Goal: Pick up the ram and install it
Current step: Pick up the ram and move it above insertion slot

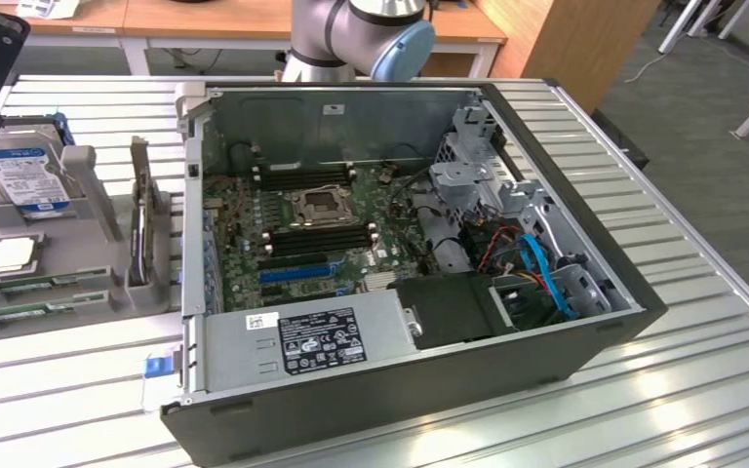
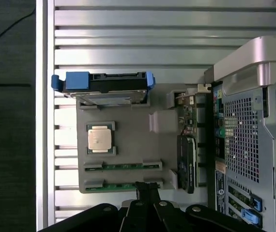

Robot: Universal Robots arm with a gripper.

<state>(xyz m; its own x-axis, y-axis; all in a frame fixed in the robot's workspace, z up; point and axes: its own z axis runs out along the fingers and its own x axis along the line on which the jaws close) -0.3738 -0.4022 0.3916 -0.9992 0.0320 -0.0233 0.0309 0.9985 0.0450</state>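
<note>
pickup stage: gripper (image 2: pixel 146 189), closed and seemingly empty, hovers over ram (image 2: pixel 116 186) on grey tray (image 2: pixel 128 145); grasping calls for opening first.

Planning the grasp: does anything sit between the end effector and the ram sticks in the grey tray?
Nothing visible does. The shut end effector hangs above the nearer ram stick, lying uncovered in the grey tray; the processor sits apart.
</note>
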